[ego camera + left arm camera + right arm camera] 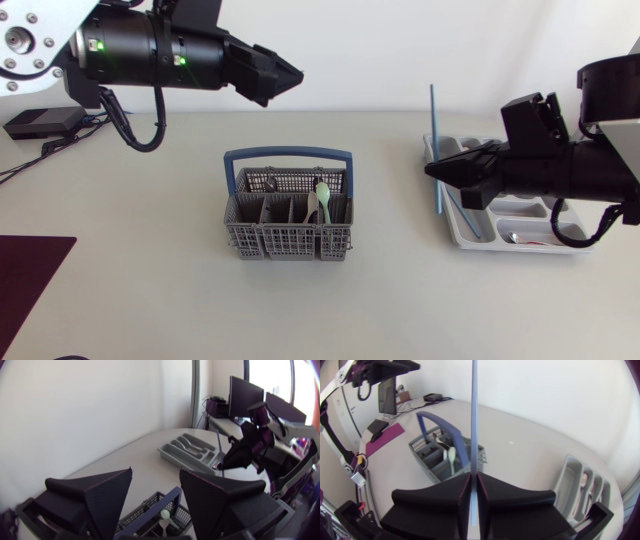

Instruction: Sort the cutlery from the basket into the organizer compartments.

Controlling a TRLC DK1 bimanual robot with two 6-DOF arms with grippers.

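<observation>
— Where is the blue stick [434, 140]?
— It's pinched between both fingers of the right claw [432, 172], at the edge of the tray [520, 247] nearest the basket [288, 242]. The claw clamps it partway along, so 1 long end pokes out ahead. That probably lets it be laid lengthwise into a slot.
— And the basket?
— Mid-table, well apart from the tray, with a pale spoon [321, 198] standing in it.
— The left claw [288, 76]?
— Fingers spread, holding nothing, raised behind the basket, likely to keep out of the way.
</observation>
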